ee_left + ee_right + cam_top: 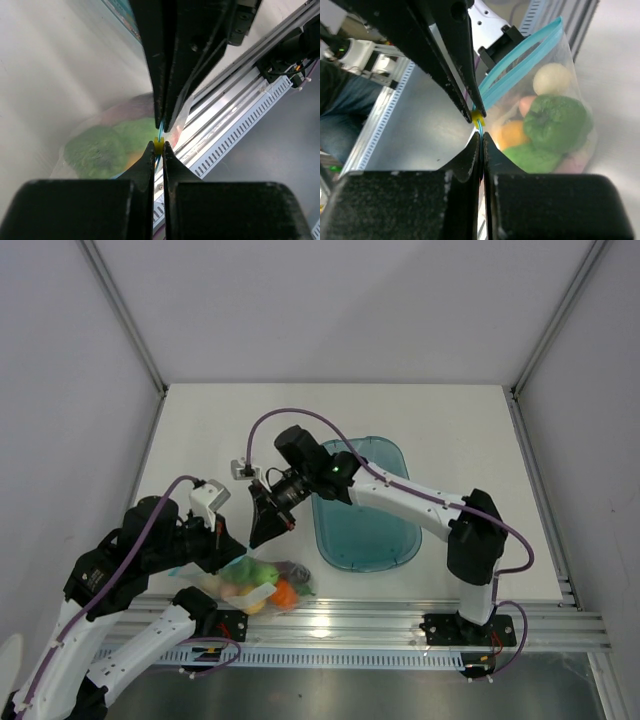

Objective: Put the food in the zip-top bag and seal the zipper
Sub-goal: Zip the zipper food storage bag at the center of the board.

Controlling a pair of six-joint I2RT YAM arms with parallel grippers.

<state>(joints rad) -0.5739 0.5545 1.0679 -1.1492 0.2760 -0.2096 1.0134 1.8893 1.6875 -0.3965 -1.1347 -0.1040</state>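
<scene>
Since the food is sitting in the bag, the left gripper and right gripper are pinching its zipper, fingers closed, likely sealing it.

Seen from the left wrist, the food in the zip-top bag is a green blur, its pieces indistinguishable. The zipper disappears between the right tool's pressed-together fingers. From above, the left tool overlaps the bag's mouth, and the bottom edge cuts off the left arm.
</scene>
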